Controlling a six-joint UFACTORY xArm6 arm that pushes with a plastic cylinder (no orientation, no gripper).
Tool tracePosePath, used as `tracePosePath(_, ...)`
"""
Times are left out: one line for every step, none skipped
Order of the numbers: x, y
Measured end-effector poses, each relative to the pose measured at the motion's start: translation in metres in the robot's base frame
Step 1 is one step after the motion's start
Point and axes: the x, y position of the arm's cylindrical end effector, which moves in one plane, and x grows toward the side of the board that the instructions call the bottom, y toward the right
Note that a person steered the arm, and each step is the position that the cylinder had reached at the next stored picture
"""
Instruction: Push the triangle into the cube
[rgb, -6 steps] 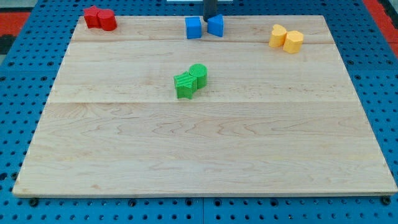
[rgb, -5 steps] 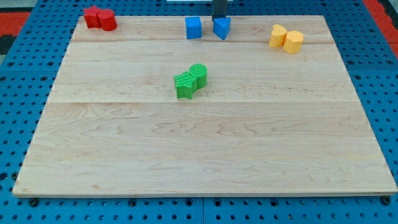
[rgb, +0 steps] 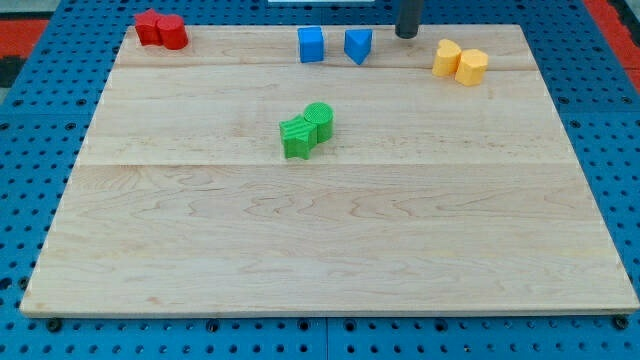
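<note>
The blue triangle (rgb: 357, 45) is a small wedge with its point aimed at the view's bottom and a flat edge along its top. It sits near the top edge of the table (rgb: 320, 240), a bit to the right of the middle. The blue cube (rgb: 311, 44) stands just to its left, with a small gap of bare wood between them, so the two are not touching. There are two blue blocks in all. There are two red blocks (rgb: 161, 29) pressed together in the top left corner. There are two yellow blocks (rgb: 460, 61) touching each other near the top right. There are two green blocks (rgb: 307, 130) stuck together close to the middle of the table. That makes eight blocks. My tip (rgb: 406, 35) is a dark round rod end that comes down from the view's top. It rests near the top edge of the table, between the triangle and the yellow blocks. The triangle lies to the left of my tip and a little lower in the view, and they are apart, not touching. There is no pincer here, only the plain rod, so nothing is being pinched.
</note>
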Motion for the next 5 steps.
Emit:
tracePosePath(0.013, -0.012)
tracePosePath(0.013, -0.043)
tracePosePath(0.014, -0.087)
tracePosePath(0.013, -0.089)
tracePosePath(0.01, -0.088)
